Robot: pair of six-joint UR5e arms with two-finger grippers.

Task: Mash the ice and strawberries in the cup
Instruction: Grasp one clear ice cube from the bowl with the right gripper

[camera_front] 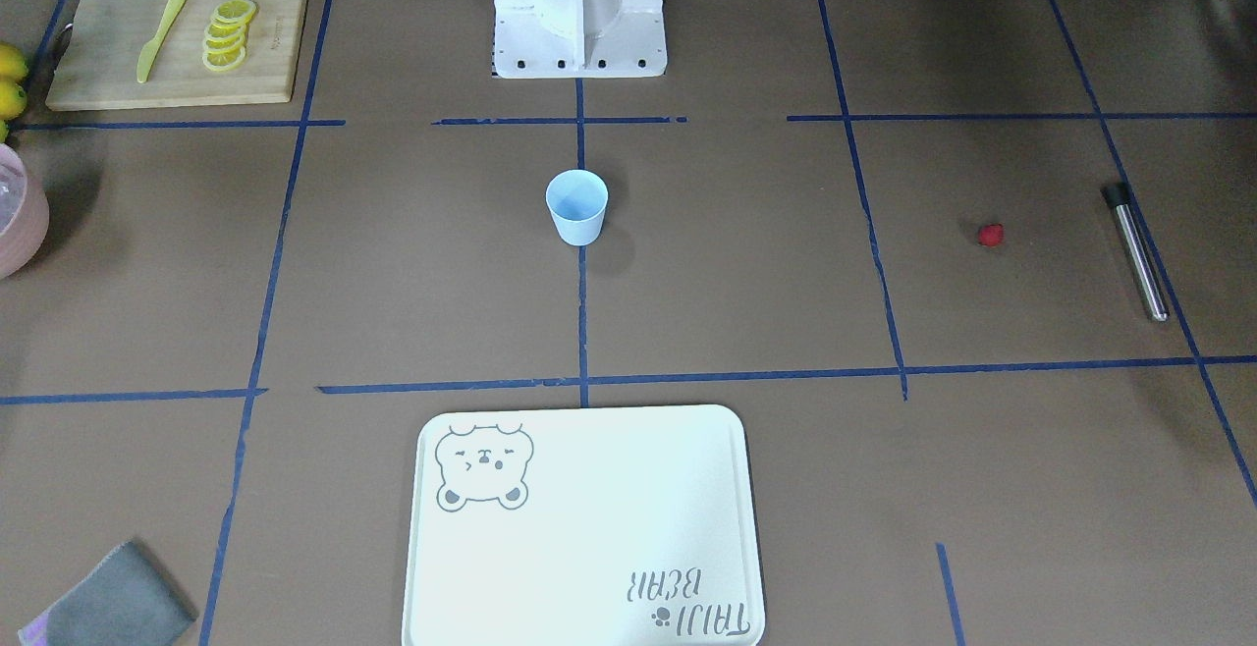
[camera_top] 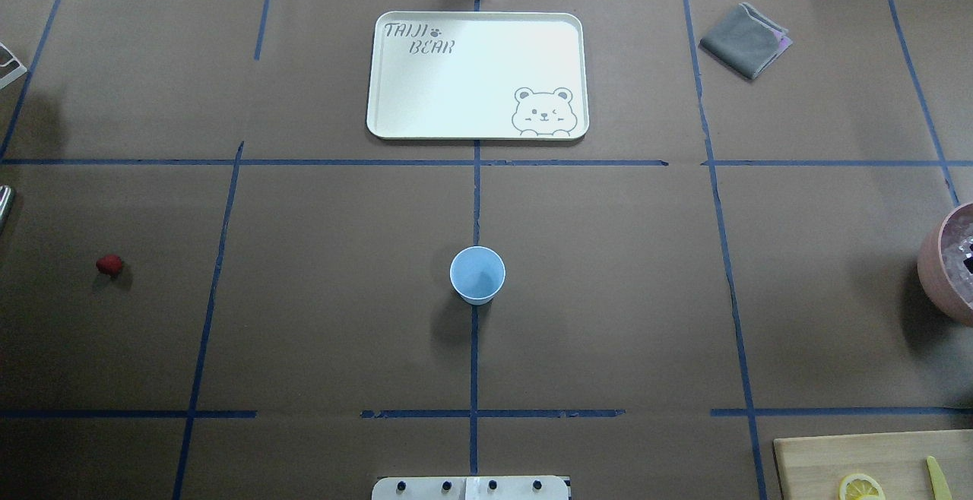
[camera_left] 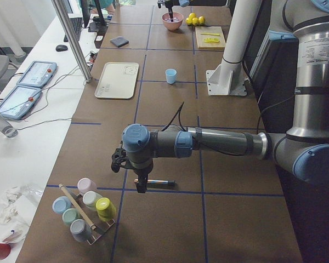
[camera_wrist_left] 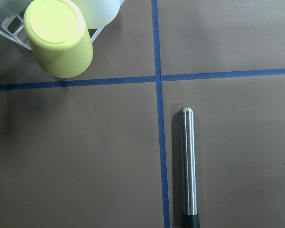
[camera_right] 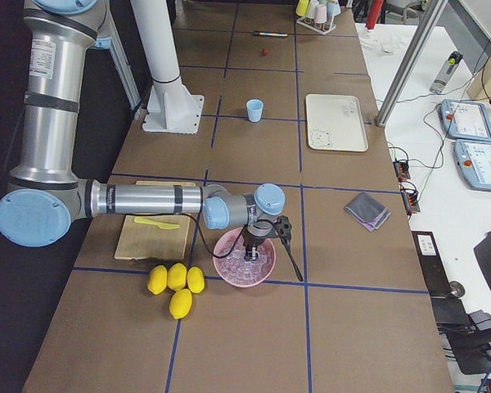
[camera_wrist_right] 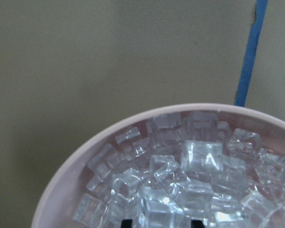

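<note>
All steps remain: the cup [camera_front: 577,209] stands empty on the counter [camera_front: 737,283], the strawberry [camera_front: 991,235] lies well apart, the right hand [camera_wrist_right: 160,222] hangs released over ice [camera_wrist_right: 202,156] in the bowl [camera_wrist_right: 69,168], and the left hand [camera_left: 140,186] is empty, though whether it is open or closed cannot be told.

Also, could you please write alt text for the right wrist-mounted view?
A round pale pink bowl full of clear ice cubes fills the lower half. Two dark fingertips of the right gripper peek in at the bottom edge; brown table and blue tape lie beyond.
</note>
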